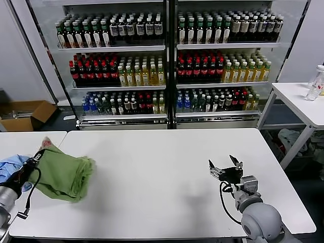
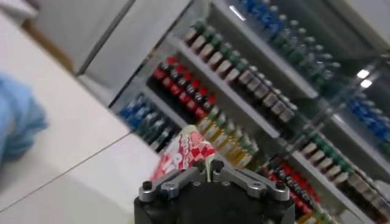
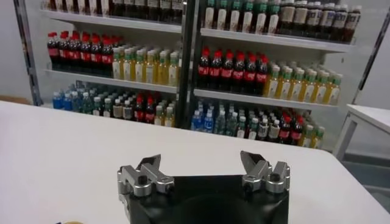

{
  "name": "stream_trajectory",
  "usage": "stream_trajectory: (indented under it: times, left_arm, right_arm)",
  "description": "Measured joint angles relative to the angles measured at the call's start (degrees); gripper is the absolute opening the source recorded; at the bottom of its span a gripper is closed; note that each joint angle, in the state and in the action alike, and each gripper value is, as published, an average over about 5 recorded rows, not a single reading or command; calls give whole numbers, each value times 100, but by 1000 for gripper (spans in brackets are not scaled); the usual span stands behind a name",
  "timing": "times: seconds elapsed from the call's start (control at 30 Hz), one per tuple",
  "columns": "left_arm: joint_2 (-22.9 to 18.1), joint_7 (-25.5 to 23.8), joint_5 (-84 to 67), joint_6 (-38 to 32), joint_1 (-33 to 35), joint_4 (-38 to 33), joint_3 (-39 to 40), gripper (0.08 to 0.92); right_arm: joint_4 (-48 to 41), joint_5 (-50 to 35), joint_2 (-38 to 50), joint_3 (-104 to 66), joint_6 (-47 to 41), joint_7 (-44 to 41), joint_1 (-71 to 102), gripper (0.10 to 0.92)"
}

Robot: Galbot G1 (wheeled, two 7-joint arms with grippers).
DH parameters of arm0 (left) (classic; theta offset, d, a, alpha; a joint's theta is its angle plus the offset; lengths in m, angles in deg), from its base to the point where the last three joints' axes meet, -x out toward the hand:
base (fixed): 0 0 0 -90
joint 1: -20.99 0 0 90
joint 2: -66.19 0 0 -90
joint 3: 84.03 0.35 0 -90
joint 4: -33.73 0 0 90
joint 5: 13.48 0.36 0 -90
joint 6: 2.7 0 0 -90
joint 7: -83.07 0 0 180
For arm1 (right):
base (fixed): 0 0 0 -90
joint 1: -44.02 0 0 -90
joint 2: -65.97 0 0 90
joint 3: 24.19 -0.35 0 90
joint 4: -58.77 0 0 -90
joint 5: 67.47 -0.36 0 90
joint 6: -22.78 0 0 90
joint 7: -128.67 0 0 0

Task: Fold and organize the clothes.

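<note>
Clothes first: a pale green shirt (image 1: 65, 174) is held up in a folded bundle over the left end of the white table (image 1: 167, 177), its near edge hanging close to the table's front. Beside it, further left, a blue garment (image 1: 11, 166) sits on the neighbouring table (image 1: 20, 139).

The left gripper (image 1: 39, 154) has its jaws pinched tight on 1 corner of the shirt. The left wrist view shows the red-and-white checkered print (image 2: 189, 152) poking up between the fingers (image 2: 244, 178), so the hold is on the printed chest area or cloth just by it, lifted well off the table while the rest of the shirt trails down to the right.

My judgement is that the step in hand is moving this folded shirt to set it down on the table. To do it well, keep the pinch firm, lift only enough for the bundle to stay clear, then carry it toward the open middle of the table rather than along the front edge, where the cloth could slide off. A single corner hold may let the fabric twist, so a 2nd grip would help.

The right gripper (image 1: 225, 171) hovers over the right part of the table, jaws spread wide and holding nothing, well apart from the shirt. Behind everything stand drink shelves (image 1: 167, 66).
</note>
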Motion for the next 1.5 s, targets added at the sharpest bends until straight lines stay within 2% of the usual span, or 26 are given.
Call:
stream_trajectory:
  times: [0.13, 0.33, 0.63, 0.9, 1.2, 1.5]
  left_arm:
    - [-201, 40, 596, -82, -87, -317, 495, 107]
    - [-761, 170, 1650, -140, -375, -422, 1568, 107]
    - [-1639, 314, 2305, -191, -842, -206, 3004, 107]
    - [-2338, 179, 2843, -245, -1177, 275, 3950, 125]
    - [-2581, -56, 3825, -584, -1210, 435, 4388, 363]
    - [-2373, -33, 4236, -1121, -904, 161, 3907, 623]
  right_arm:
    - [41, 21, 14, 4, 9, 2, 53, 823]
    - [101, 69, 35, 14, 30, 1, 133, 823]
    - [214, 105, 84, -10, 66, 33, 149, 823]
    - [319, 99, 132, -150, 95, 38, 265, 823]
    - [275, -77, 84, -43, 89, 28, 121, 823]
    - [-231, -491, -436, 905, -40, 277, -625, 823]
